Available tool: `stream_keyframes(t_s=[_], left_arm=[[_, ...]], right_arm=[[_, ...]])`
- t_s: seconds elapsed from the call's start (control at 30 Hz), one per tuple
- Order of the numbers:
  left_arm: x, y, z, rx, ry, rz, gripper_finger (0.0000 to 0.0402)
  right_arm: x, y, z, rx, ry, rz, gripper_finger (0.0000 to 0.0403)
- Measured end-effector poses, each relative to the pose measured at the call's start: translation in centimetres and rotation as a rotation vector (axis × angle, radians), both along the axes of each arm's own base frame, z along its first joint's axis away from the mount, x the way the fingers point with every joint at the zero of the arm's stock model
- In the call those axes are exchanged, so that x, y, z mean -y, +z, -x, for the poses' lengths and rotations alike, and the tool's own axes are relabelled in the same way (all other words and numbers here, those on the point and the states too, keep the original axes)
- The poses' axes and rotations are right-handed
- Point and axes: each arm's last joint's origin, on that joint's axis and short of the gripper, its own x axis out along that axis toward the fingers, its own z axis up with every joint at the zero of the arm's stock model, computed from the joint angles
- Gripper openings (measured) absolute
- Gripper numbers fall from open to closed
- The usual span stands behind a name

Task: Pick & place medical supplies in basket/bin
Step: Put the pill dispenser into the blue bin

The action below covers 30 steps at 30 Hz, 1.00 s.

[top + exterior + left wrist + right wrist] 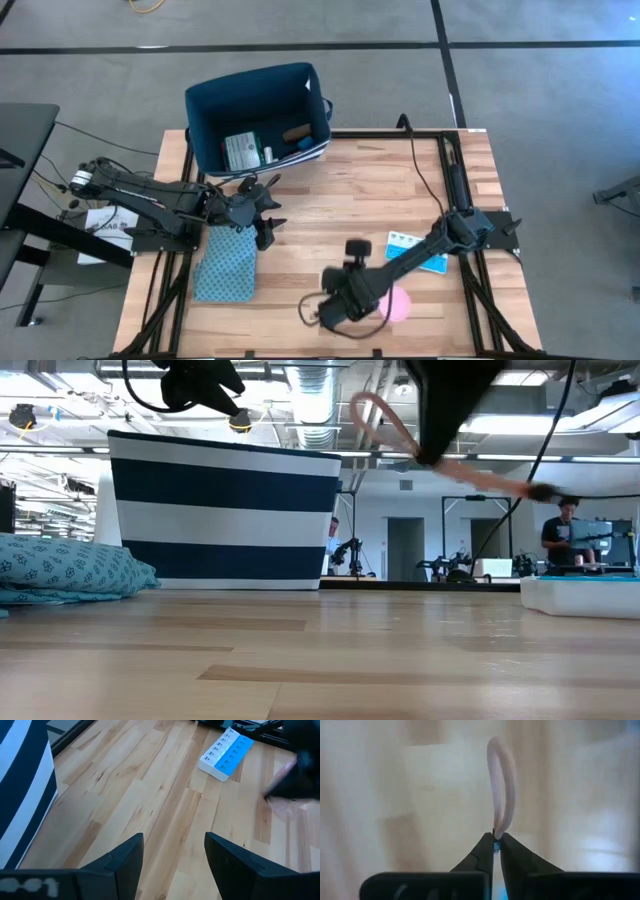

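While gripped: 1 pink disc (397, 303).

The bin (208, 110) is navy with white stripes outside. The pouch (226, 264) is blue and patterned, the pill organiser (225, 753) light blue and white, the disc (400, 303) seemingly pink, the bench (340, 190) pale wood.

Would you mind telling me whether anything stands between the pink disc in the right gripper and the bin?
Nothing on the table blocks it. The right gripper holds the pink disc off the table; the left gripper, fingers open, hovers near the navy bin, beside the likely path.
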Motion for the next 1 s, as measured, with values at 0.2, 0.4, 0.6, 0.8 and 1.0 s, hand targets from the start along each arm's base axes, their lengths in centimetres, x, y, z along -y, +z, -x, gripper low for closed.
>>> stream_keyframes(t_s=[0.2,0.4,0.6,0.8,1.0], left_arm=[[0.0,0.0,0.0,-0.002,-0.006,-0.005,0.0199],[0.0,0.0,0.0,-0.011,-0.028,-0.034,0.0199],[0.0,0.1,0.0,-0.003,-0.027,-0.034,0.0199],[0.0,0.1,-0.1,-0.001,-0.027,-0.04,0.0199],[0.0,0.1,-0.1,-0.002,-0.028,-0.041,0.0199]], right_arm=[[3.5,5.4,-1.4,0.198,0.02,0.034,0.0009],[5.8,10.7,0.3,0.308,0.034,0.121,0.0004],[9.2,17.5,2.1,0.599,0.019,0.34,0.0005],[12.7,23.6,1.8,0.845,0.085,0.427,0.0005],[18.1,27.5,0.2,1.053,0.15,0.532,0.0005]])
